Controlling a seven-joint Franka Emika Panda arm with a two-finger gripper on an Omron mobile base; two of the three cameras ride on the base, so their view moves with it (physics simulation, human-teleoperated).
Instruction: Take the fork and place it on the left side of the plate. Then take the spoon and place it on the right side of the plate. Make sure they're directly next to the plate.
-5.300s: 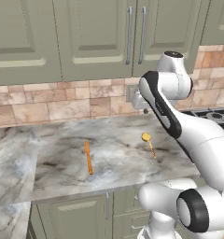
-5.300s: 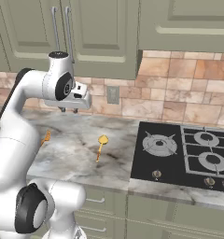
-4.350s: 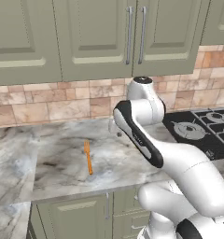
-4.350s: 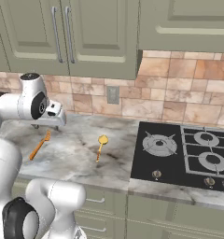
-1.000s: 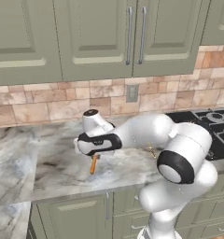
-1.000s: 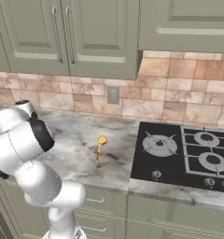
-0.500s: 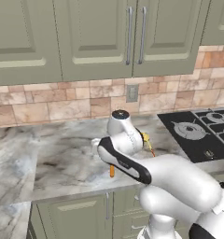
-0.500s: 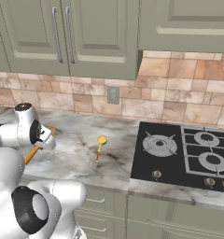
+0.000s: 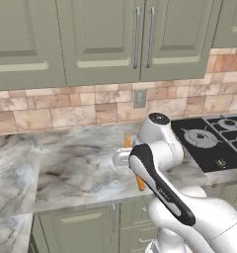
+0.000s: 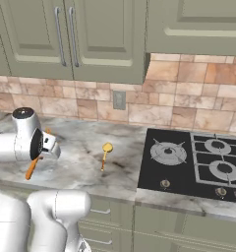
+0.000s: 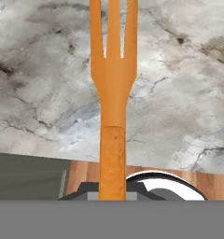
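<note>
Grey-veined marble bench (image 9: 76, 168) along a wall of tan stone tiles, under sage-green cabinets (image 9: 100, 39). Black gas hob (image 10: 198, 162) set into the bench at the right end. Wall socket (image 10: 119, 100) on the tiles.

Arm folded low over the bench's front edge, hand pointing down. Fingers (image 11: 113, 198) clamped together on the handle of the fork (image 11: 113, 93), tines pointing away from the hand. Fork lifted clear of the bench, tilted, seen beside the forearm in the right base view (image 10: 32, 168) and partly behind the arm in the left base view (image 9: 139, 182).

Spoon (image 10: 105, 153) flat on the bench, between arm and hob, well apart from the fork.
</note>
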